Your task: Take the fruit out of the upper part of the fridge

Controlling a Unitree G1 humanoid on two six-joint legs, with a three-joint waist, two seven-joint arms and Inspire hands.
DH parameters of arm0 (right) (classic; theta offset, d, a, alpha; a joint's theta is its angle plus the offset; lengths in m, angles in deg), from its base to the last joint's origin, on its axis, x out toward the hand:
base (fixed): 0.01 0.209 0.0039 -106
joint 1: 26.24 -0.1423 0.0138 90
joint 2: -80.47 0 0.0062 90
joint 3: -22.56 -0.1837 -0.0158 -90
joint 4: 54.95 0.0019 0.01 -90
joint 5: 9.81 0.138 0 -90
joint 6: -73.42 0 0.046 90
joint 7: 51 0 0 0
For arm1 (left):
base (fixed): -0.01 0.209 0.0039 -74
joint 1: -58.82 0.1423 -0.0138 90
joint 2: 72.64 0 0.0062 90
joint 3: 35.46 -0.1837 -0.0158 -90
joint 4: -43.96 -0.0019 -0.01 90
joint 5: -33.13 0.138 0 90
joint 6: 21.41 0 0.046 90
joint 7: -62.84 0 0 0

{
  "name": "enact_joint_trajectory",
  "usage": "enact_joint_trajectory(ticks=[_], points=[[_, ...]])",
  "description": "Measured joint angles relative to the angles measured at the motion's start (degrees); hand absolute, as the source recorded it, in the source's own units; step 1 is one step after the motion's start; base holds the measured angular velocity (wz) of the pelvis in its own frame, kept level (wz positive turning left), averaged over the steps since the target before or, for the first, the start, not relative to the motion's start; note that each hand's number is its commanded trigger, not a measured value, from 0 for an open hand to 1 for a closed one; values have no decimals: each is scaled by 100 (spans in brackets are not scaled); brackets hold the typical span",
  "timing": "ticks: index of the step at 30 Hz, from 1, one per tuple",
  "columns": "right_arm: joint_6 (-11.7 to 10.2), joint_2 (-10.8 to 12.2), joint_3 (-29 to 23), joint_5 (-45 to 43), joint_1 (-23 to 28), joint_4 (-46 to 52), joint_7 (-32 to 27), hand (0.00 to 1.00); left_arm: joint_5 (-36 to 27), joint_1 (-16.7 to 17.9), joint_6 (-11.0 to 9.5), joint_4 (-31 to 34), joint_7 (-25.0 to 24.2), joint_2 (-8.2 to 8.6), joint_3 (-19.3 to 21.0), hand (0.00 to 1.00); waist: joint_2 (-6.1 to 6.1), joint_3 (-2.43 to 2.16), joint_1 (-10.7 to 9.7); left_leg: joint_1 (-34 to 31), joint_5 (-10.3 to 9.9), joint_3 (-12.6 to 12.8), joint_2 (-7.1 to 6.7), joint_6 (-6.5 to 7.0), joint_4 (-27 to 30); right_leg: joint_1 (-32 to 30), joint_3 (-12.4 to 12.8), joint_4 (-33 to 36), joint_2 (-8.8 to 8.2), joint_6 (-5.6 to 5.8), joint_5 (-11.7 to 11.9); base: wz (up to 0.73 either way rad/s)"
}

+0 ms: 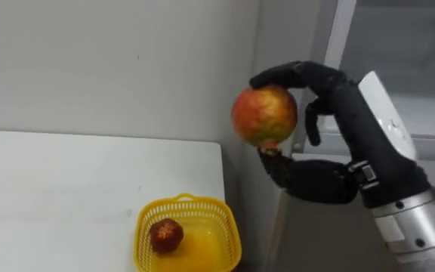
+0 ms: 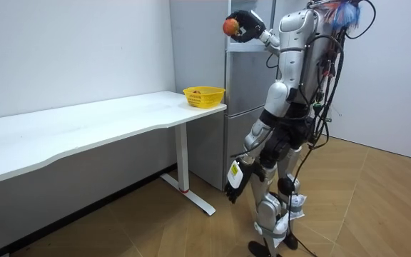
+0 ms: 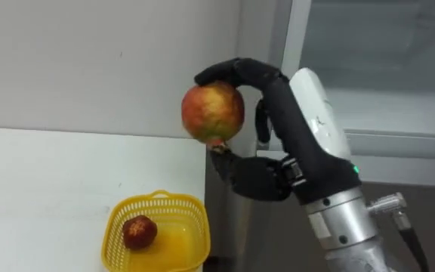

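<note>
Nearest my camera is the right robot hand (image 1: 346, 113), raised in front of the head. It is curled round the fruit (image 1: 264, 115), with fingers arched over the top and the thumb pressing from below. The fruit is round and red-yellow. It is held high in the air, clear of every surface, up and to the right of the basket (image 1: 191, 199).

That basket sits at the corner of the table (image 1: 66, 189), close to the edge, with one red fruit (image 1: 166, 235) already in it. The fridge (image 2: 245, 86) stands just beside the table end. In the room view the robot stands facing it, and the left robot hand (image 2: 235, 183) hangs by the thigh.

I judge the retrieval done and the drop-off into the basket next. My main worry is the grip: it looks like a top-and-bottom pinch on a smooth round thing. A quick swing of the arm could roll the fruit out, and from where it hangs it would likely miss the table and hit the floor. The basket looks light and sits near the edge, so a hard or off-centre release could tip or shove it off. Lowering too far right could knock my forearm against the fridge.
</note>
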Motion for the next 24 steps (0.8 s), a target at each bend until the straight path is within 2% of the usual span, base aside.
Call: enact_joint_trajectory(ticks=[2, 4, 7, 10, 11, 12, 14, 15, 18, 24], points=[[13, 1, 133, -110, 0, -190, 85, 100, 3, 1, 4, -5, -5, -5, -94, 0, -39, 15, 78, -19, -1, -13, -5, 1, 6, -9, -18, -2, -5, 0, 0, 6], [33, 1, 199, -195, 0, -349, 187, 100, 5, 3, 6, -3, -64, -2, -108, 0, -67, 2, 138, -74, -3, -60, -20, 6, 19, -20, -63, -35, -15, 1, 1, 14], [37, 63, 213, -443, 0, -488, 278, 100, 2, -5, 17, -1, -171, -9, -99, 0, -56, 7, 159, -185, -18, -202, -35, 24, 92, -51, -89, -32, -22, 3, 1, 23], [50, 112, 284, -523, -3, -647, 384, 100, -2, -57, 21, 21, -265, -25, -102, 0, -37, 16, 305, -249, -16, -209, -34, 23, 100, -115, -79, -30, -22, 4, 0, 0], [46, 132, 326, -542, -25, -797, 422, 100, 2, -80, 20, 49, -273, -23, -104, 0, -51, 7, 323, -257, -16, -214, -34, 23, 100, -126, -75, -29, -23, 4, 0, 4], [51, 188, 401, -560, -117, -1060, 468, 100, 12, -99, 20, 48, -276, -24, -105, 0, -26, 24, 342, -262, -15, -222, -35, 22, 103, -126, -73, -27, -21, 5, 0, 0], [95, 255, 519, -611, -220, -1457, 589, 100, 12, -139, 19, 48, -282, -23, -117, 0, -23, 26, 390, -270, -15, -221, -35, 22, 107, -131, -71, -26, -21, 5, -1, 0], [121, 255, 566, -635, -228, -1662, 673, 100, 9, -187, 17, 47, -287, -22, -118, 0, -39, 16, 452, -291, -15, -221, -36, 22, 112, -152, -71, -18, -23, 5, -1, 0], [210, 271, 732, -885, -300, -2058, 882, 100, 5, -236, 20, 45, -271, -21, -127, 0, -33, 23, 482, -363, -16, -251, -45, 24, 191, -199, -108, 2, -38, 5, -1, 4], [316, 379, 899, -1157, -326, -2685, 911, 100, 11, -300, 26, -32, -242, -29, -196, 0, -29, 34, 623, -351, -16, -267, -54, 26, 188, -192, -113, -14, -43, 5, 0, 1]])
